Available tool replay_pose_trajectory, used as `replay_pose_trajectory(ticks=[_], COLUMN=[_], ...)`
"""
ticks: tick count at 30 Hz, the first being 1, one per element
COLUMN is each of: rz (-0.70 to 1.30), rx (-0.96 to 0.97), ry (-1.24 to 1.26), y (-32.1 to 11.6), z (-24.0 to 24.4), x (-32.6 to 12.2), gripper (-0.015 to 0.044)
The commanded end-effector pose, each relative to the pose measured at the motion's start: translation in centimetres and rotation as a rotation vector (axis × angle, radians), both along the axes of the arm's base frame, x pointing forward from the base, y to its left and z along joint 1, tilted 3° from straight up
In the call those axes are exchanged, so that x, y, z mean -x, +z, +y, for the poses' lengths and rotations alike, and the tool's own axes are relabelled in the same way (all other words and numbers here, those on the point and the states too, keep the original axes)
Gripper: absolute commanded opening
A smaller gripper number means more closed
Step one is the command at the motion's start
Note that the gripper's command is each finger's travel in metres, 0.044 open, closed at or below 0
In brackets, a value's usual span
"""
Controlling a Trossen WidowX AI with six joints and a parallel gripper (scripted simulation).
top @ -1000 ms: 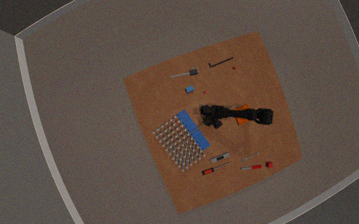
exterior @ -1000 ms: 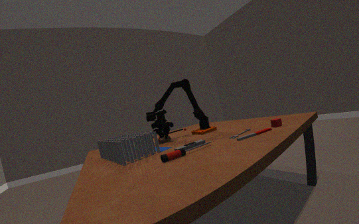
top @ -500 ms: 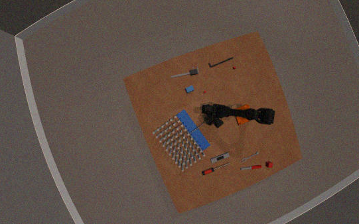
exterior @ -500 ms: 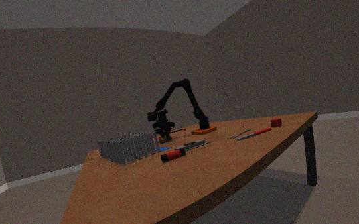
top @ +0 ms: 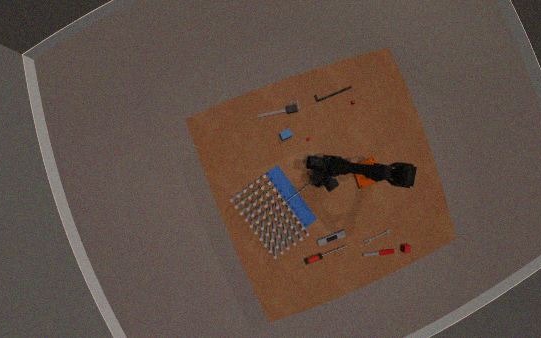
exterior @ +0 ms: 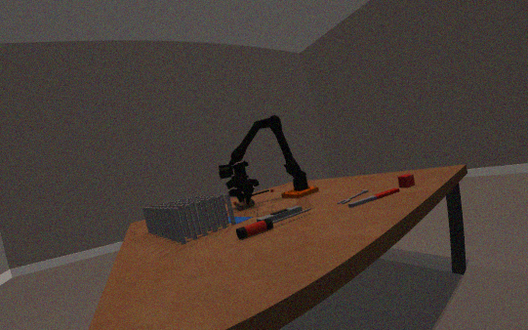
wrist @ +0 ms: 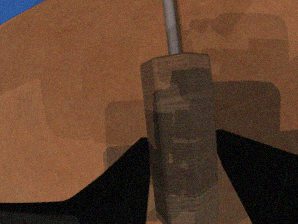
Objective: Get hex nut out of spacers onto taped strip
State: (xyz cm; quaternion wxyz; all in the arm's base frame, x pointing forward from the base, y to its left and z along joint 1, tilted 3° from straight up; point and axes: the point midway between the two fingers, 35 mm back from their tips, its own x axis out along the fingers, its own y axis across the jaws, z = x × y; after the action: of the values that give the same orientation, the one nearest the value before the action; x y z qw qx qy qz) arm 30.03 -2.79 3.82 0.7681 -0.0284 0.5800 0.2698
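My gripper [top: 314,182] [exterior: 245,203] [wrist: 181,140] is shut on the blocky grey-brown handle [wrist: 182,100] of a tool. The tool's thin metal rod [top: 298,193] [wrist: 172,30] reaches from the fingers across the blue taped strip [top: 305,211] [exterior: 240,220] [wrist: 15,9]. Its far end is at the strip's spacer-side edge; whether it is between the front spacers I cannot tell. The gripper is low, on the robot's side of the strip. The metal spacers [top: 275,225] [exterior: 185,220] stand upright in a dense field beyond the strip. The nut cannot be made out.
A grey tool [top: 331,237], a red screwdriver [top: 313,259], a wrench [top: 377,236], a red-handled tool [top: 386,252] and a red block [top: 405,248] lie to one side. A dark-headed tool [top: 291,108], a black hooked bar [top: 334,93] and a blue block [top: 285,134] lie on the other.
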Motion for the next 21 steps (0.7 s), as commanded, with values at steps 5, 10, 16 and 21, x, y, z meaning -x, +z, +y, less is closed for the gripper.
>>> replay_pose_trajectory(ticks=[5,10,16,21], rz=[0.002,0.003,0.003,0.003], rx=[-0.001,0.0,0.0,0.0], ry=[0.001,0.001,0.001,0.001], y=[0.0,0.0,-0.1,0.0], z=[-0.3,-0.5,-0.7,-0.7], x=[0.8,1.2,1.7,1.8], gripper=[0.0,0.0,0.0,0.0])
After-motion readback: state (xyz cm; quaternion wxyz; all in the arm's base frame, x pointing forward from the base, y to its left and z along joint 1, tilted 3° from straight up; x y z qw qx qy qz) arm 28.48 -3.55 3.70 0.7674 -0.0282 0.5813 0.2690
